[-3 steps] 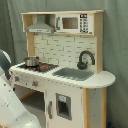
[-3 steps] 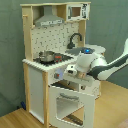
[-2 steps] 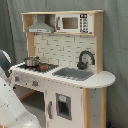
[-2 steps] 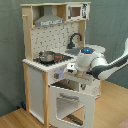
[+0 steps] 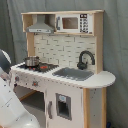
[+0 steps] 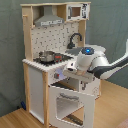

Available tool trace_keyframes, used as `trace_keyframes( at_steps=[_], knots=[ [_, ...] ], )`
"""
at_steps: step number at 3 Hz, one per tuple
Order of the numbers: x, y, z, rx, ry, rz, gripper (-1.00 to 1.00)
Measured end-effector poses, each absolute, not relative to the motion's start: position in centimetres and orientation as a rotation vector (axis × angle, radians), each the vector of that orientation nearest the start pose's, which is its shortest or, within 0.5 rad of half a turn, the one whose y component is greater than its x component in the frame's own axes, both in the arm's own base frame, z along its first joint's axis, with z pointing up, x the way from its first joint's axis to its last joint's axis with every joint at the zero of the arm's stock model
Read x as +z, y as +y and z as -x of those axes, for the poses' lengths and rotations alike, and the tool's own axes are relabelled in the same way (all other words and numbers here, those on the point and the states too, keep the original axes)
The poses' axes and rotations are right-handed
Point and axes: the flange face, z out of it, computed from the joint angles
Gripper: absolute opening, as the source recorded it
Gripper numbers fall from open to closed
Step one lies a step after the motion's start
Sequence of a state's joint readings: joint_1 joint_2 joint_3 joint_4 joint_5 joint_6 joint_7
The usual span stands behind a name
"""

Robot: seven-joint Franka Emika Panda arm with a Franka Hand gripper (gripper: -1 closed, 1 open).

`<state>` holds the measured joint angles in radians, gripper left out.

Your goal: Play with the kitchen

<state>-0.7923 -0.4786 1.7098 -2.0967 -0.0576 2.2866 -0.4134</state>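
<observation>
The kitchen [image 6: 50, 75], standing on the wood floor [image 6: 15, 120] against a grey curtain [image 5: 115, 50], looks stiff and too heavy to lift, so its open oven door [image 6: 70, 102] is the hold; the gripper's [image 6: 70, 75] fingers I cannot tell.

The kitchen [image 5: 65, 75] [image 6: 50, 65] is seen upright in both exterior views, filling most of each frame. It is built in white and light wood. A grey hood and a microwave panel are set along the top, above a dotted backsplash. A black-and-red stovetop, a grey sink and a black faucet are set in the counter. In the second exterior view, the oven door is seen swung open at lower centre.
</observation>
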Motion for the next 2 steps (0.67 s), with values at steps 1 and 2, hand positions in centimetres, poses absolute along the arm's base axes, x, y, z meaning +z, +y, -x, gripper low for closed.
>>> trace_keyframes(
  at_steps=[1, 2],
  knots=[
    [40.08, 47.30, -31.22, -0.455, -2.369, 2.784, 1.00],
    [40.74, 47.49, -30.42, -0.469, -2.408, 2.830, 1.00]
  ],
)
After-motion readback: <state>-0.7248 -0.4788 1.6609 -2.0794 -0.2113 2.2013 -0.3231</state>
